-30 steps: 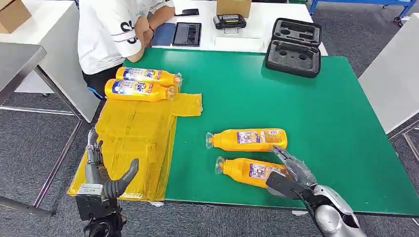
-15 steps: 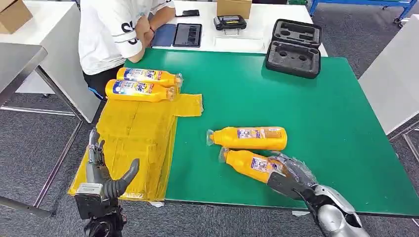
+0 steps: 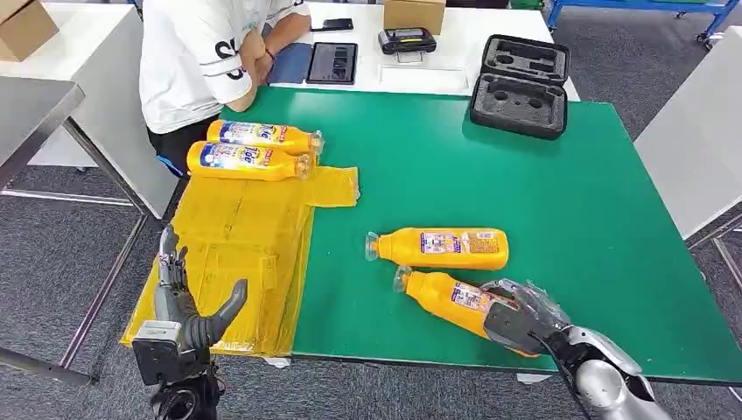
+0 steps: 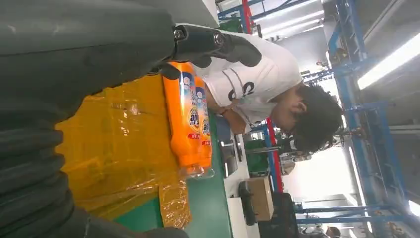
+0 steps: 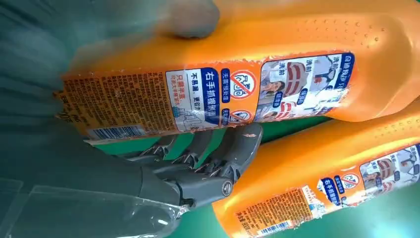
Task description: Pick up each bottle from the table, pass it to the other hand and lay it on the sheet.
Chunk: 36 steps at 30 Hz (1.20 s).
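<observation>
At the far left a grey bench [image 3: 35,101] edge and a white bench with a cardboard box [image 3: 22,24] stand over grey carpet [image 3: 52,254]. The left hand [image 3: 179,306] hovers off the near-left corner of the green bench [image 3: 560,201], fingers spread apart and holding nothing. Beside it a yellow sheet [image 3: 241,254] covers the green bench's left end and hangs over its edge. Two orange bottles [image 3: 249,149] lie side by side, touching, on the far part of the sheet, caps pointing right; the left wrist view shows the same pair [image 4: 190,119] on the crinkled yellow film. Just behind them a person in a white shirt [image 3: 197,57] leans over the far white bench, where a tablet [image 3: 331,61], a phone [image 3: 332,22], a small black device [image 3: 406,38] and a second cardboard box [image 3: 413,12] lie.

Near the middle of the green bench an orange bottle [image 3: 442,248] lies flat, cap to the left. Just nearer, a second, tilted bottle [image 3: 455,297] is gripped at its base end by the right hand [image 3: 521,315]; the right wrist view shows the fingers [image 5: 218,158] wrapped under its labelled body [image 5: 223,94], the other bottle [image 5: 317,183] just beside it.

Toward the far right an open black foam-lined case [image 3: 521,83] sits on the bench with its moulded hollows showing.
</observation>
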Each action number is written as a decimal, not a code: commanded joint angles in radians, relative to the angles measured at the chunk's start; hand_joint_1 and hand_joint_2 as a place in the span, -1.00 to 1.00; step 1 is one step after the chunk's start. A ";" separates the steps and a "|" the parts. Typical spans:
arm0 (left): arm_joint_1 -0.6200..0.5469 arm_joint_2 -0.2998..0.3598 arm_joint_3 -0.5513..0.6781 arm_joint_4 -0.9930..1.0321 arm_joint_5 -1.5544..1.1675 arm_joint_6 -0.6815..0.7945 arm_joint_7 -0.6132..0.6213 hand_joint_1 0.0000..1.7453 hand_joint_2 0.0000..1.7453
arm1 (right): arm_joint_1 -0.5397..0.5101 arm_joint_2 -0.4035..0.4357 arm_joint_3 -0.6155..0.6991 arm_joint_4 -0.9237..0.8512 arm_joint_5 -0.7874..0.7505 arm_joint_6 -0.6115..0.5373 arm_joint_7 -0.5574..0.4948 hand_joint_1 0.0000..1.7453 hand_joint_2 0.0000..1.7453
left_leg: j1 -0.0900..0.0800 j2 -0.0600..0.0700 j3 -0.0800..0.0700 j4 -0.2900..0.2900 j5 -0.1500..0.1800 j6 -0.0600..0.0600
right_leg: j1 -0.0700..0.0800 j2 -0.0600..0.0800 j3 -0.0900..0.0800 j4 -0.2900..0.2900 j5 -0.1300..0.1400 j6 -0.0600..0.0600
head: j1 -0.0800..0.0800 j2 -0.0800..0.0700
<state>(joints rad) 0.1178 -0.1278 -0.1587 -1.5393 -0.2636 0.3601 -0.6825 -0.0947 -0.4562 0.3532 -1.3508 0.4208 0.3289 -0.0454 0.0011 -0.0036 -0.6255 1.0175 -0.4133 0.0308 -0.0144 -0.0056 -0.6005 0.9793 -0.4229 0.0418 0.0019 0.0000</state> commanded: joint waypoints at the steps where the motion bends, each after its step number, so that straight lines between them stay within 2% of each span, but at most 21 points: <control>1: -0.027 0.017 0.003 0.051 0.023 -0.014 0.009 -1.00 1.00 | -0.064 -0.057 0.042 0.080 -0.019 0.074 0.019 1.00 1.00 | 0.000 0.000 0.003 -0.001 0.000 -0.001 | 0.000 0.000 0.003 -0.001 0.000 -0.001 | 0.000 0.000; 5: -0.019 0.009 0.014 0.041 0.030 -0.012 0.010 -1.00 1.00 | -0.171 -0.056 0.094 0.161 -0.037 0.087 0.008 1.00 1.00 | 0.000 0.002 0.003 -0.001 -0.001 -0.001 | 0.000 0.003 0.003 -0.001 0.000 -0.001 | 0.000 0.000; 19: -0.015 0.008 0.015 0.041 0.034 -0.010 0.011 -1.00 1.00 | -0.178 -0.056 0.130 0.168 -0.032 0.076 0.007 1.00 1.00 | 0.000 0.001 0.004 -0.001 -0.001 -0.001 | 0.000 0.002 0.005 -0.002 0.000 -0.001 | 0.000 0.000; 29: -0.010 0.007 0.013 0.036 0.035 -0.006 0.016 -1.00 1.00 | -0.256 -0.035 0.187 0.250 -0.013 0.045 0.007 0.96 1.00 | 0.000 0.003 0.005 -0.001 -0.001 -0.001 | 0.000 0.003 0.005 -0.002 0.000 -0.002 | 0.000 0.000; 30: -0.010 0.003 0.014 0.037 0.036 -0.007 0.017 -1.00 1.00 | -0.257 -0.035 0.194 0.251 -0.002 0.040 0.011 0.90 1.00 | 0.000 0.002 0.005 -0.001 -0.001 -0.001 | 0.000 0.003 0.005 -0.002 0.000 -0.002 | 0.000 0.000; 31: -0.010 0.003 0.014 0.037 0.036 -0.007 0.017 -1.00 1.00 | -0.257 -0.035 0.194 0.251 -0.002 0.040 0.011 0.66 1.00 | 0.000 0.002 0.004 -0.001 0.000 -0.001 | 0.000 0.002 0.004 -0.001 0.001 -0.001 | 0.000 0.000; 32: -0.010 -0.002 0.014 0.039 0.034 -0.007 0.019 -1.00 1.00 | -0.253 -0.036 0.202 0.251 0.014 0.027 0.015 -0.18 1.00 | 0.000 0.002 0.006 -0.002 -0.001 -0.001 | 0.000 0.003 0.006 -0.002 0.000 -0.002 | 0.000 0.000; 33: -0.010 -0.003 0.014 0.039 0.034 -0.006 0.019 -1.00 1.00 | -0.249 -0.038 0.203 0.248 0.020 0.022 0.016 -0.62 1.00 | 0.000 0.002 0.005 -0.002 -0.001 -0.001 | 0.000 0.002 0.006 -0.002 0.000 -0.002 | 0.000 0.000; 34: -0.009 -0.003 0.015 0.040 0.033 -0.005 0.019 -1.00 1.00 | -0.241 -0.041 0.202 0.244 0.023 0.019 0.016 -0.86 1.00 | 0.000 0.001 0.004 -0.001 -0.001 -0.001 | 0.000 0.002 0.005 -0.002 0.000 -0.001 | 0.000 0.000; 36: -0.009 0.001 0.012 0.047 0.032 -0.009 0.018 -1.00 1.00 | -0.217 -0.051 0.199 0.224 0.042 0.015 0.022 -0.92 1.00 | 0.000 0.000 0.005 -0.001 0.000 -0.001 | 0.000 0.001 0.006 -0.002 0.000 -0.001 | 0.000 0.000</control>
<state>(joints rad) 0.1189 -0.1285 -0.1560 -1.5393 -0.2319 0.3540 -0.6680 -0.3126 -0.5200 0.4856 -1.2013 0.4249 0.3583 -0.0427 0.0001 -0.0034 -0.6243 1.0175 -0.4128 0.0314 -0.0152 -0.0053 -0.5989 0.9795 -0.4223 0.0421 0.0015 0.0000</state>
